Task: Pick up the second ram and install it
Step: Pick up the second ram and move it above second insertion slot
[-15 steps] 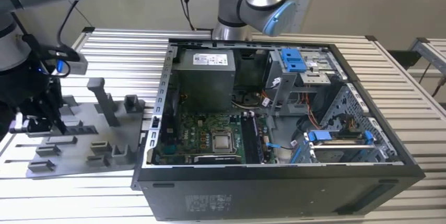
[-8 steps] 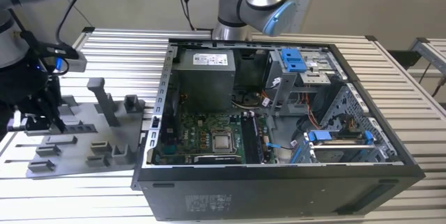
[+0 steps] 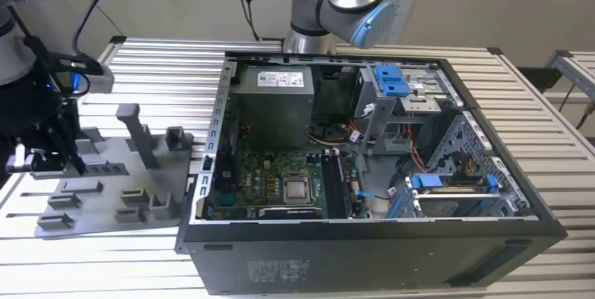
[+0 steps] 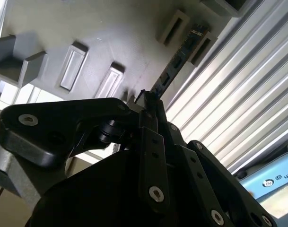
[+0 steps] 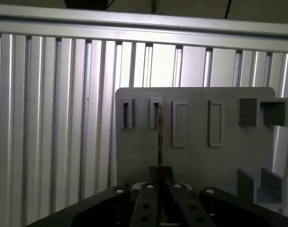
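The claw (image 5: 161, 173) is closed on one ram (image 5: 159, 137), its two black fingers (image 5: 148, 191) pinching the stick near its middle.

The ram's long axis lies about level over the grey tray (image 5: 229, 163), across the fingers. In the first wrist view it shows edge-on, as one thin line. In the second wrist view its dark face with small chips shows (image 4: 178, 60), slanting away from the fingertips over the tray. One end shows at a slot in the tray. I cannot tell whether that end sits in the slot or has cleared it.

The first wrist view shows four narrow slots (image 5: 214, 124) in one row on the tray. The ram meets the second of them, counted from the end away from the tray's raised blocks (image 5: 266, 113).

In the exterior view the one tray lies flat on the slatted metal bench (image 3: 158, 69), just beside the one open computer case (image 3: 372, 257), on the exterior view's left of it. The arm (image 3: 37, 139) hangs over the tray's outer part at that view's left edge, well apart from the case. The case lies on its side with its opening upward, and one green motherboard (image 3: 265, 180) lies on its floor.
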`<act>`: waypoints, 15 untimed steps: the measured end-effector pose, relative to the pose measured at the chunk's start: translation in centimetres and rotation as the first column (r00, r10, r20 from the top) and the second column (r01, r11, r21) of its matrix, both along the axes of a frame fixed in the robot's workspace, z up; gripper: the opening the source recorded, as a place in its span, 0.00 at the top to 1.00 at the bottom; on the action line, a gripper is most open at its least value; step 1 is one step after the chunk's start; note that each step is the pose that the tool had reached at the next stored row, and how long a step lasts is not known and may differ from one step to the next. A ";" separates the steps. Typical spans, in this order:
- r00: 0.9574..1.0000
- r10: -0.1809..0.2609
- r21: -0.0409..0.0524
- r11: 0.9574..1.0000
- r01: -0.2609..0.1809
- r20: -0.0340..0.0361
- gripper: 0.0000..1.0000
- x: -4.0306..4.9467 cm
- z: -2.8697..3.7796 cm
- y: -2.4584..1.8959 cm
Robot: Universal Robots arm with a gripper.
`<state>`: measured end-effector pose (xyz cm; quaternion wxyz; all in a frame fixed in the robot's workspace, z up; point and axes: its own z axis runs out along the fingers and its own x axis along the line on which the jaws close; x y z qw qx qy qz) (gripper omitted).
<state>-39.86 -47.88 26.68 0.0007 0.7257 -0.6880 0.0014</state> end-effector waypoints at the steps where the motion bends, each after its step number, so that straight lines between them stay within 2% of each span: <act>1: 1.000 0.000 0.000 1.000 0.000 0.000 0.86 0.00 0.08 0.00; 8: 1.000 0.000 0.000 1.000 0.000 0.000 0.86 0.01 0.67 0.00; 15: 1.000 0.000 0.000 1.000 0.000 0.000 0.86 0.00 1.60 0.00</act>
